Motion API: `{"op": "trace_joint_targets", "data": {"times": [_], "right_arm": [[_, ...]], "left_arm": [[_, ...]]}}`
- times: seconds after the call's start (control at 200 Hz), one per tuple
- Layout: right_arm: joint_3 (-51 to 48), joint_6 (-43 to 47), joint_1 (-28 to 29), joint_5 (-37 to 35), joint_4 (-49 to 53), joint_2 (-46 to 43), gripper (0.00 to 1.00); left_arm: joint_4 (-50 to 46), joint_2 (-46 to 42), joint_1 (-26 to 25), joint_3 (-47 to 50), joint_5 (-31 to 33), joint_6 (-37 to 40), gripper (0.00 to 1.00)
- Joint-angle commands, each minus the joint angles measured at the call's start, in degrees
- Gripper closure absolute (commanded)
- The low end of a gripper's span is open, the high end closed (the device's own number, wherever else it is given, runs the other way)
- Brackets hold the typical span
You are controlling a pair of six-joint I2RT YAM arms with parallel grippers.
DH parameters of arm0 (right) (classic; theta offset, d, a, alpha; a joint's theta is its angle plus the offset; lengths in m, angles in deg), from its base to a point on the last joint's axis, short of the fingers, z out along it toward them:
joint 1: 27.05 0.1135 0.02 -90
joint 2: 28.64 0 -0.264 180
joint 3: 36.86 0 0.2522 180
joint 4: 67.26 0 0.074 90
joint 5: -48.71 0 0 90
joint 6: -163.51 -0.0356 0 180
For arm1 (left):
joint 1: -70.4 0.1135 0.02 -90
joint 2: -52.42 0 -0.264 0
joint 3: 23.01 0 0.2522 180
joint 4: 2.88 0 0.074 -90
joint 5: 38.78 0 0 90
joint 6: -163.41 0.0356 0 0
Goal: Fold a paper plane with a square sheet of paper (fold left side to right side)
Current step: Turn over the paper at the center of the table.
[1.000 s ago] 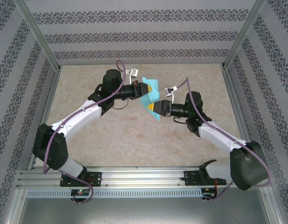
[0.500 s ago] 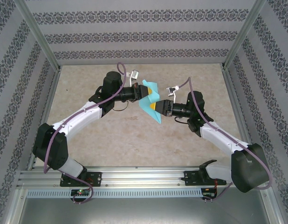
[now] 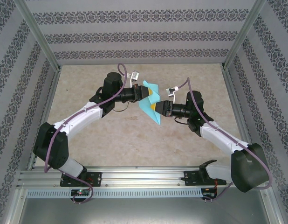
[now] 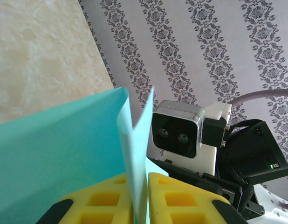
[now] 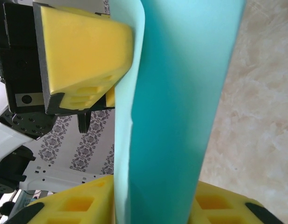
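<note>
The turquoise sheet of paper (image 3: 150, 100), folded into a pointed shape, hangs in the air between both arms above the back middle of the table. My left gripper (image 3: 142, 93) is shut on its upper part, and in the left wrist view the yellow pads (image 4: 106, 198) press a thin upright layer of the paper (image 4: 65, 154). My right gripper (image 3: 157, 108) reaches in from the right. Its yellow pads (image 5: 78, 205) stand apart with a wide band of the paper (image 5: 176, 116) between them. The left gripper's fingers (image 5: 83, 51) show at the top left of the right wrist view.
The beige table (image 3: 134, 135) lies below the paper. Patterned walls (image 3: 144, 37) and metal posts (image 3: 39, 37) close in the back and sides. The right wrist's camera housing (image 4: 179, 133) sits just behind the paper in the left wrist view.
The right gripper's jaws have narrowed round the paper. The paper's lower tip has swung down and towards the front. Both arms have barely shifted.
</note>
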Motion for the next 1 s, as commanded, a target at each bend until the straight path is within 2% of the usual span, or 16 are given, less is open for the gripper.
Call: {"op": "trace_joint_targets", "data": {"times": [0.0, 0.105, 0.355, 0.585, 0.774, 0.879, 0.994], "right_arm": [[1.7, 2.8, -0.4, -1.2, 1.8, 0.3, 0.69], [2.0, 4.5, -0.4, -1.6, 4.4, 0.4, 0.75], [3.4, 10.8, -0.3, -3.5, 13.5, 0.9, 0.85], [6.9, 19.7, 0.2, -7.7, 26.4, 2.2, 0.91], [13.6, 28.9, 3.4, -18.8, 42.6, 4.5, 0.95], [17.4, 31.7, 7.2, -29.4, 49.6, 6.0, 0.96], [22.7, 33.4, 12.2, -43.6, 58.0, 9.2, 0.97]], "left_arm": [[2.2, 0.4, 0.3, 0.5, -0.4, 0.2, 0.83], [0.7, 0.3, 0.4, 0.4, 0.2, 1.1, 0.79], [-10.0, -2.2, 1.4, 0.3, 5.7, 7.1, 0.55], [-22.5, -10.4, 4.3, 3.4, 16.3, 12.4, 0.40], [-36.4, -20.9, 4.6, 4.9, 35.6, 17.6, 0.32], [-40.3, -26.7, 4.7, 7.9, 45.8, 16.9, 0.30], [-42.5, -32.9, 4.7, 11.9, 53.9, 14.1, 0.27]]}}
